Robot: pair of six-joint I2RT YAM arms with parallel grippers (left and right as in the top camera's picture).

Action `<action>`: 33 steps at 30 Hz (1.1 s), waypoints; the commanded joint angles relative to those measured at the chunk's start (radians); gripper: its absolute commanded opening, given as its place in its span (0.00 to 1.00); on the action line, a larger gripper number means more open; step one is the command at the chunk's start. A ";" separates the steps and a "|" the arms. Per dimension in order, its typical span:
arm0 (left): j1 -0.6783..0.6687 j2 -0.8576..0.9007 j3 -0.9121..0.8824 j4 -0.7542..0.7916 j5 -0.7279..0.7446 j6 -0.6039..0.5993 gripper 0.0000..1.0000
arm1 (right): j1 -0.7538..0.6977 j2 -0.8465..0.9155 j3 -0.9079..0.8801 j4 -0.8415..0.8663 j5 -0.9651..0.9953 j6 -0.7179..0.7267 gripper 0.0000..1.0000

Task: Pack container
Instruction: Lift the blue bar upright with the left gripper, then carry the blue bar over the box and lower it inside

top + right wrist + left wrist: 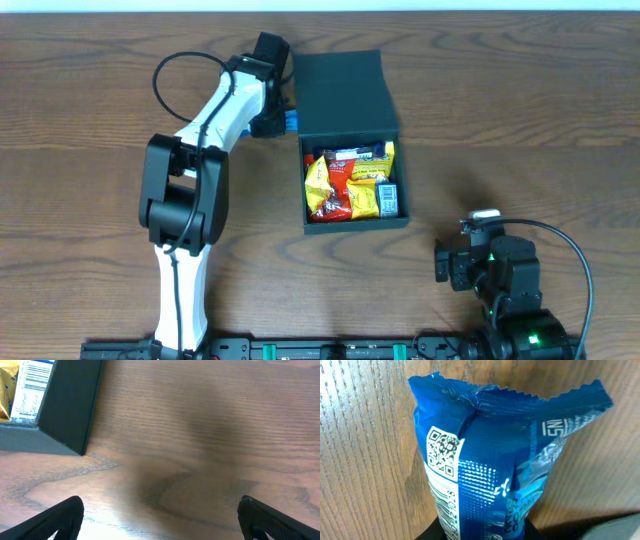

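The container sits in the middle of the desk. Its lid lies open and there are snacks inside. It looks light and bendy, so hold the lid by its edge. The left pincer squeezes a soft, slippery blue packet beside the lid. The right pincer is wide open and holds nothing.

We look down on a brown wooden table with wavy grain, evenly lit, a pale strip along its far edge.
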 commanded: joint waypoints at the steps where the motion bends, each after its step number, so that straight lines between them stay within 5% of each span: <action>1: 0.009 -0.068 0.012 0.002 -0.020 0.015 0.13 | -0.009 -0.004 0.000 -0.001 0.007 0.003 0.99; 26: 0.081 -0.198 0.012 -0.065 -0.324 0.150 0.17 | -0.009 -0.004 0.000 -0.001 0.007 0.003 0.99; 33: 0.068 -0.250 0.012 -0.068 -0.168 0.206 0.15 | -0.009 -0.004 0.000 -0.001 0.007 0.003 0.99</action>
